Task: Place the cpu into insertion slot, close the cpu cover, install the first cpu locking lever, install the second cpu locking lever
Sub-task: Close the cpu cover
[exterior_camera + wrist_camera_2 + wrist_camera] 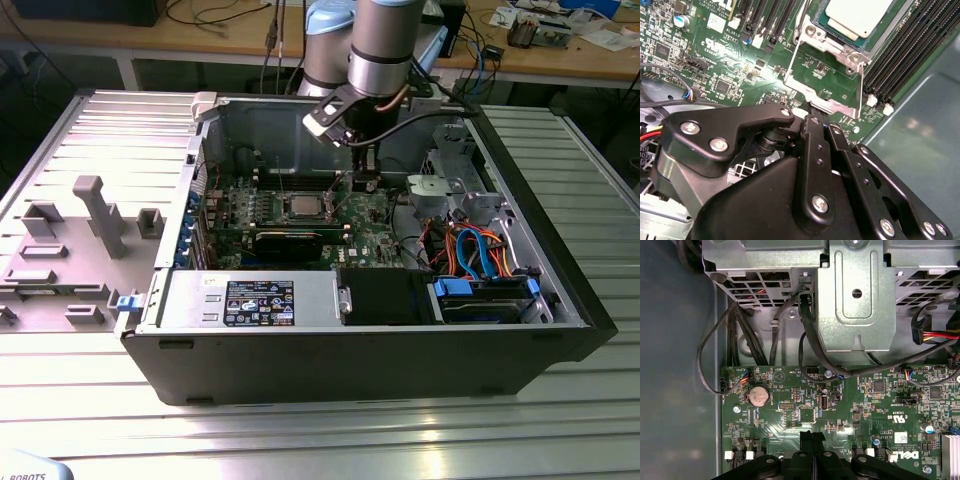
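Ribbed metal table [300,440] carries an open computer case [350,360] lying on its side, with cluttered workbenches behind it. The arm reaches down into the case from the far side. The gripper [366,183] hangs low over the green motherboard [380,235], just to the exterior view's right of the insertion slot [304,215].

In the second wrist view the cpu [860,15] lies flat in the insertion slot [840,47], pale metal top facing up off the board. It is square, so there is no long axis. Its edges run parallel to the black memory slots [910,45] beside it.

The cpu cover [822,95] is open and swung off the socket toward the gripper [821,122], with green board showing through its window. Its free edge points at the fingertips. Cannot tell if it stands up or lies back.

The fingers [814,135] are drawn close together, tips right at that free edge. Cannot tell if they pinch it. In the first wrist view the fingers [806,445] sit pressed side by side over the board, with a coin battery [759,396] and a grey drive cage [855,295] beyond.
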Controlling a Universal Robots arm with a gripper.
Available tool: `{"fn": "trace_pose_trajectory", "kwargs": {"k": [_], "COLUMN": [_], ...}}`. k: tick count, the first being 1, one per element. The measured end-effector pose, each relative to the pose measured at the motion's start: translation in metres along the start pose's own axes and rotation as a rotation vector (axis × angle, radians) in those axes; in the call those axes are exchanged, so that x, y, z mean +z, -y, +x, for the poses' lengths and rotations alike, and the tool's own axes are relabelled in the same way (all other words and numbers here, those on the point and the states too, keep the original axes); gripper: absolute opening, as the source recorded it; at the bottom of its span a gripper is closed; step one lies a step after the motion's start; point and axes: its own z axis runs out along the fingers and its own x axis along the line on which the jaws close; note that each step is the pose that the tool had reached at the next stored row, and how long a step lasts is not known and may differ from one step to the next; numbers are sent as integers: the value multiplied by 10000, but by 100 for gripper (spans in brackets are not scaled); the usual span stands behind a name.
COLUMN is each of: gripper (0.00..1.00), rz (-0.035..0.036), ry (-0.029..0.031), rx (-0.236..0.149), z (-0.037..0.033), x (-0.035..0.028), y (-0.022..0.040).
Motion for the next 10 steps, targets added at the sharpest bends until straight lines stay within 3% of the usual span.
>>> {"fn": "trace_pose_trajectory", "kwargs": {"k": [10], "gripper": [11], "rz": [0], "ry": [1], "rx": [1], "z": [0], "x": [0], "y": [12]}}
